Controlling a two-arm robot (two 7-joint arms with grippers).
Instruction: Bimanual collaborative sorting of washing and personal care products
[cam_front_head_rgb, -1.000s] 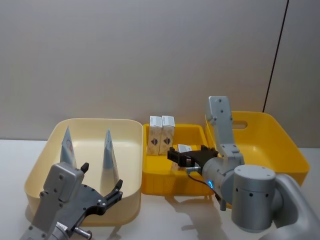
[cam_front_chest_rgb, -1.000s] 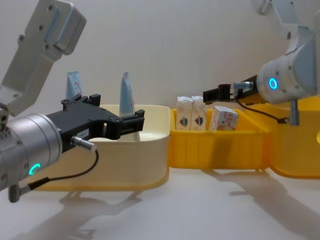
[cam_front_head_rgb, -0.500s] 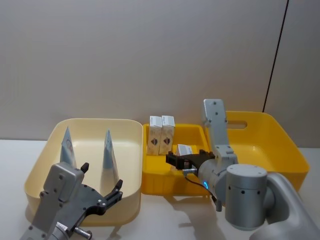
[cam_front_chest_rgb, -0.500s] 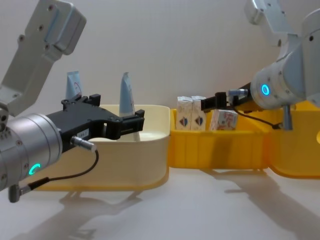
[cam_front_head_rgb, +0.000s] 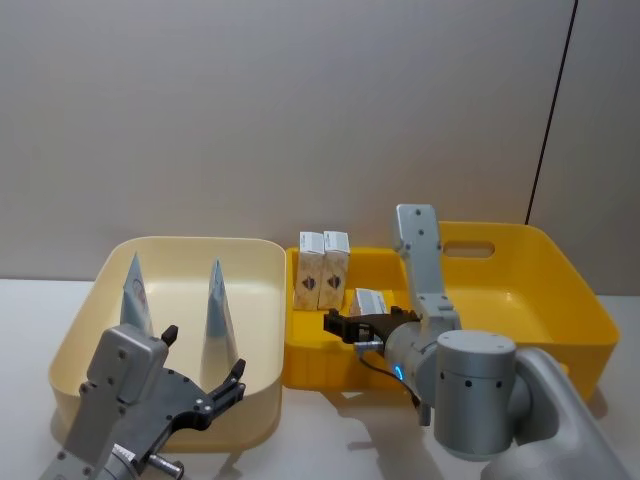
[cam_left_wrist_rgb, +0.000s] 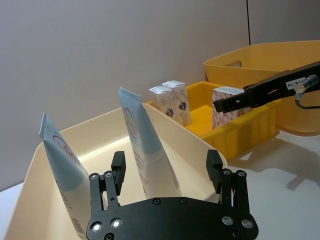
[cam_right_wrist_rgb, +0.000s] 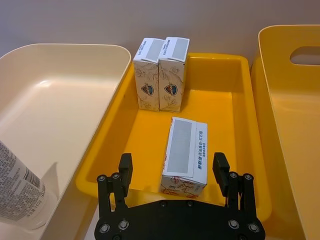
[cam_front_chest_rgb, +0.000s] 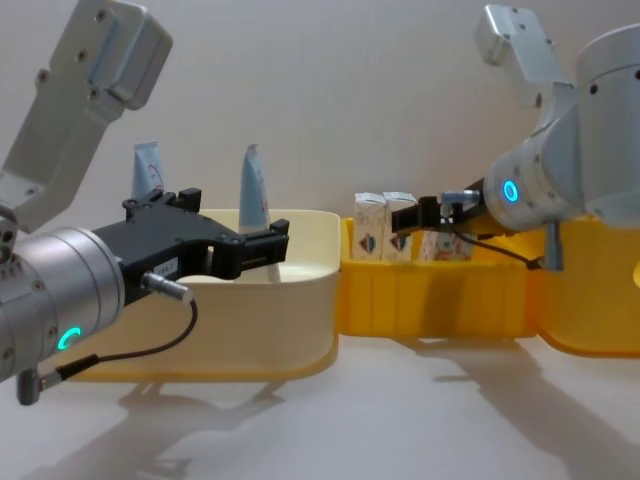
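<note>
Cream bin (cam_front_head_rgb: 190, 241) sits on the left of the surface (cam_front_head_rgb: 330, 425) and holds both tubes upright, crimped ends up. The left tube (cam_front_head_rgb: 133, 295) is by the left wall and the right tube (cam_front_head_rgb: 217, 315) is toward the middle.

Over that bin's near rim hangs the left claw (cam_left_wrist_rgb: 166, 167), fingers spread wide, touching nothing. The right tube stands just beyond it.

Middle of the surface: small yellow bin (cam_front_head_rgb: 320, 365), just beside the cream bin on one side and the big yellow bin (cam_front_head_rgb: 585, 300) on the other.
- Far-left corner: two cartons (cam_front_head_rgb: 335, 268) standing side by side, touching.
- Apart from them, nearer and further right: the third carton (cam_front_head_rgb: 372, 299).

Over the small yellow bin, at that carton, is the right claw (cam_right_wrist_rgb: 173, 160). Its fingers are apart, one on each side of the carton, with a gap on both sides, so it is not gripping.
</note>
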